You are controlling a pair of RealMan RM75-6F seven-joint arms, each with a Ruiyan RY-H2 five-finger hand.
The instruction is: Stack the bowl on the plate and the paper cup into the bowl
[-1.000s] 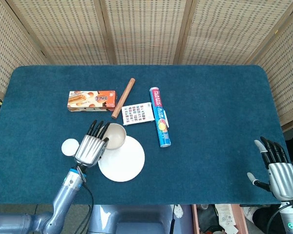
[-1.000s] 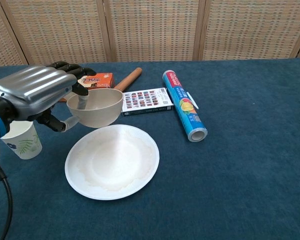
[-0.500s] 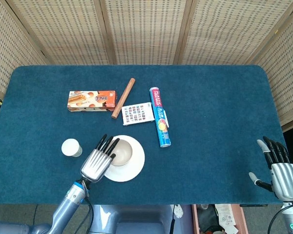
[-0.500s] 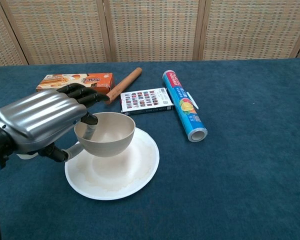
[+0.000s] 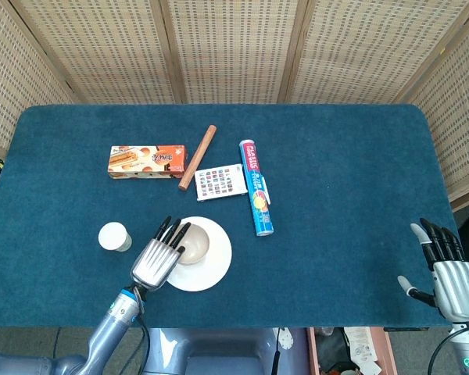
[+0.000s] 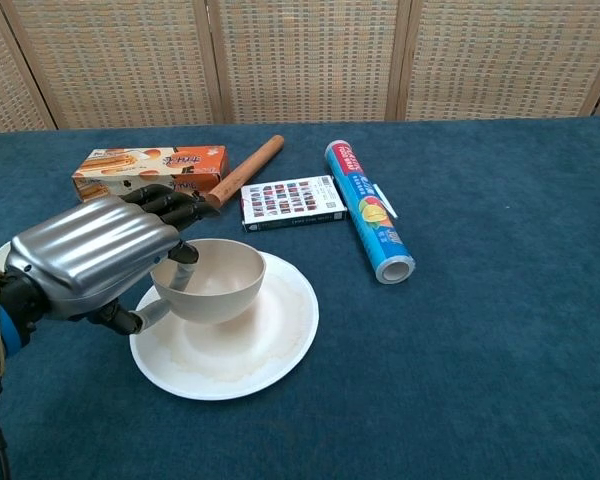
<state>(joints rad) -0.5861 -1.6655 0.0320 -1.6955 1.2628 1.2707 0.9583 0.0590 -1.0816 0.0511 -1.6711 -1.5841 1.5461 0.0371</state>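
My left hand (image 5: 158,256) sits low and left of centre in the head view, gripping the bowl (image 5: 193,244) by its near rim, fingers (image 6: 170,204) hooked over the edge and thumb under it. In the chest view the bowl (image 6: 212,277) is on the left part of the plate (image 6: 275,340); I cannot tell whether it rests fully on it or is just above.

The plate (image 5: 215,262) lies on the blue bench (image 5: 344,180) in the lower left of the head view. The cup (image 5: 113,236) stands upright to the left of the plate, apart from it; in the chest view it is hidden behind my left hand (image 6: 90,255).

My right hand (image 5: 447,273) is at the lower right corner of the head view, above the bench's right corner, fingers spread and holding nothing.

Higher in the frame, an orange box (image 5: 147,160) lies upper left, a wooden stick (image 5: 198,157) slants just right of it, a card (image 5: 220,182) is beside that, and a blue roll (image 5: 257,187) runs down the centre.
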